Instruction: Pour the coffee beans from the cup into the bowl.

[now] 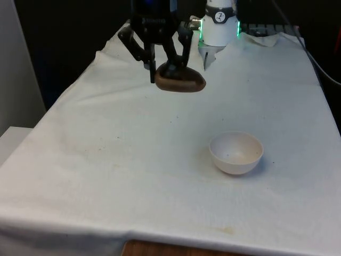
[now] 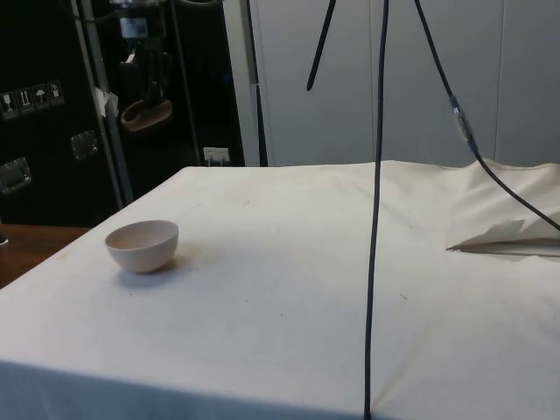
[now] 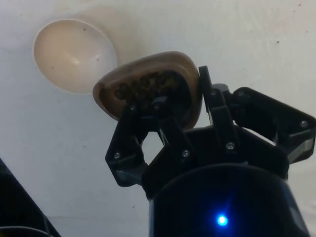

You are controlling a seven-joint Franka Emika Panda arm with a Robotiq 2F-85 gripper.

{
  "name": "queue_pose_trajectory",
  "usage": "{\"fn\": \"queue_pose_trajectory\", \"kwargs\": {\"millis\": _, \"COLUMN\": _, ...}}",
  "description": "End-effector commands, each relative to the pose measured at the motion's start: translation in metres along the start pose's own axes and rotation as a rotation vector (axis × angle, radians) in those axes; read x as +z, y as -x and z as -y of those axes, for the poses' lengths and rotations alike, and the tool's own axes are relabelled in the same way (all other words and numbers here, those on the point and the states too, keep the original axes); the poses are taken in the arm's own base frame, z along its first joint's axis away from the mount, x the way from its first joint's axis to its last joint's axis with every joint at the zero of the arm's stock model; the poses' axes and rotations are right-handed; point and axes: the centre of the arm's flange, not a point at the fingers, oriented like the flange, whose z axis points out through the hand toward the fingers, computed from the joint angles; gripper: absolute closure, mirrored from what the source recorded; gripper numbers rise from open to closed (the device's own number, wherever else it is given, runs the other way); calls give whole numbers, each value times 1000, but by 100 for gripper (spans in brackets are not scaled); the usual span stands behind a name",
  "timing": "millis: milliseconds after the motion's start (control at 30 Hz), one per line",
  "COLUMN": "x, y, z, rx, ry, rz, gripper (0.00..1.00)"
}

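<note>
Covering table, white cloth; bowl resting; jaws gripping cup aloft.

No legible text; small pictogram stickers on dark cabinet.

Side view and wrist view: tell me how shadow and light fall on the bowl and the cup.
Side view: the bowl casts a soft shadow on the cloth toward the picture's right, and the cup reads dim against the dark cabinets. Wrist view: the bowl's inside is evenly lit, while the beans in the cup sit in shade beneath the hand.
</note>
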Motion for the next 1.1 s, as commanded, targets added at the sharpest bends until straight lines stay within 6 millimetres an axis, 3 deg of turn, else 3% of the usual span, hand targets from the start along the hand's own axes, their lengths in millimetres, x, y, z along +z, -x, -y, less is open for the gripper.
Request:
{"fn": "queue_pose_trajectory", "kwargs": {"millis": 0, "x": -5, "y": 4, "z": 3, "rx": 3, "ry": 3, "rz": -11, "gripper": 99}}
{"fn": "queue_pose_trajectory", "kwargs": {"millis": 1067, "x": 13, "y": 1, "z": 55, "rx": 27, "ry": -14, "rz": 11, "gripper": 99}}
